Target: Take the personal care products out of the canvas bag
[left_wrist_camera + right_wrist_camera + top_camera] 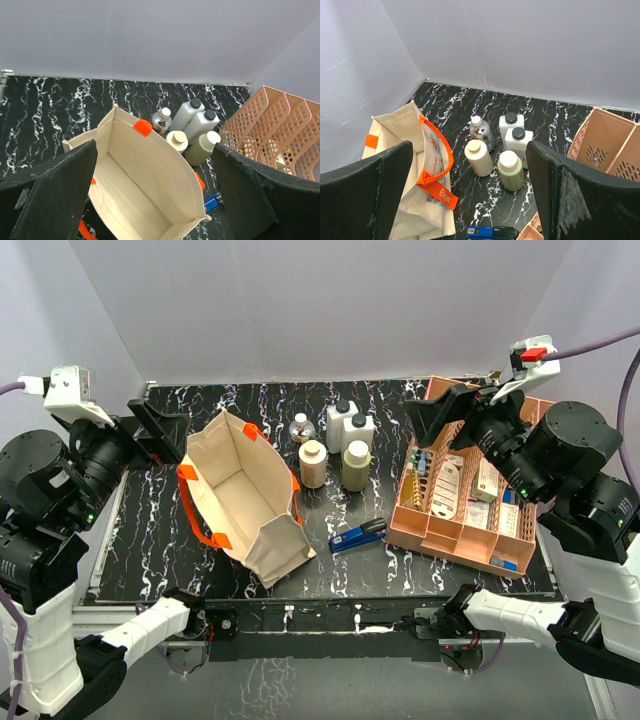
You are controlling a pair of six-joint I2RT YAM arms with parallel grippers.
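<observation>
Toward the left half of the black marbled surface (140,540), the canvas bag (272,530) sits with its mouth gaping upward and its orange strap handles hanging over the sides. As much of its cloth interior as the left wrist view shows holds nothing.

All five personal care products stand outside it, just beside its right side and close to the middle of the far edge. The two white squarish bottles (341,425) with black caps are farthest back, side by side. The tiny clear bottle (299,428) is to their left. The cream cylinder (312,466) and olive-tan cylinder (354,468) stand just in front.

A blue-black stapler (358,536) lies nearer the near edge. A salmon-pink organizer (430,535) fills the right side.

The left hand (158,428) hangs raised above the far left corner, fingers spread wide, gripping nothing. The right hand (450,410) hangs raised over the organizer's far end, likewise spread wide and bare. Judging by this layout, the emptying looks finished.

The bottles look light, rigid and smooth, likely to tip or slip. Each is best taken around the body below the cap, the tiny one most gently. The bag is soft and would fold rather than hold shape; its handles or rim offer the surest hold.
</observation>
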